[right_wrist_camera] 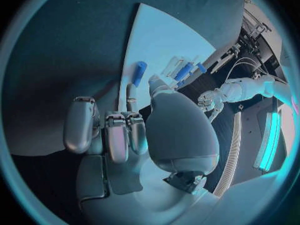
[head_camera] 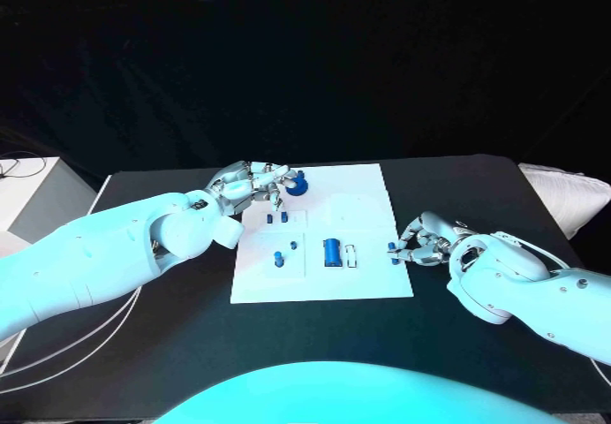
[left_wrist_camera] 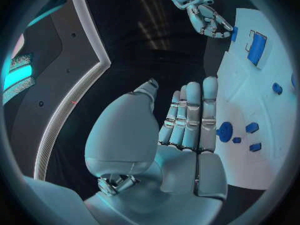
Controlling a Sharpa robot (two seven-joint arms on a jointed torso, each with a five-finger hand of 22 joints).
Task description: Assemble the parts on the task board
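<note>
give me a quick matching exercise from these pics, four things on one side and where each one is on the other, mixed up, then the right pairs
Things:
1. left hand
2. right hand
3. long blue part
4. round blue part

Places:
A. lying flat near the middle of the task board
B. at the board's right edge
C. over the board's far left corner
D. near the board's far edge, just beside the left hand's fingertips

Pairs: 1-C, 2-B, 3-A, 4-D
</note>
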